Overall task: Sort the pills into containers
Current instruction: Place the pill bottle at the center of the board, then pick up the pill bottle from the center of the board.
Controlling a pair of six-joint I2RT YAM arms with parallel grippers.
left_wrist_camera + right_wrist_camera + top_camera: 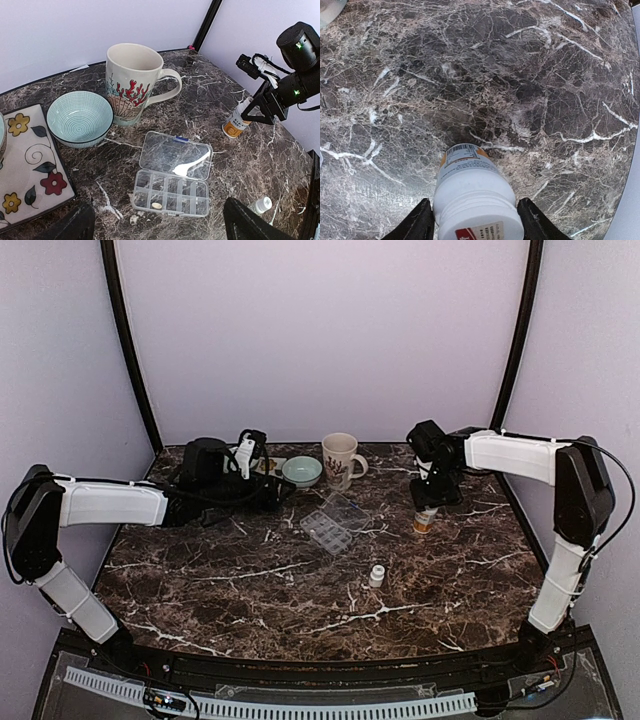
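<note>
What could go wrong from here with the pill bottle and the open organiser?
The fingers of the right gripper closely flank the upright pill bottle; pulling away askew could tip it. The organiser box lies open with one pill in a compartment; a knock might spill it. A small white bit lies on the table beside the box and could get missed.
</note>
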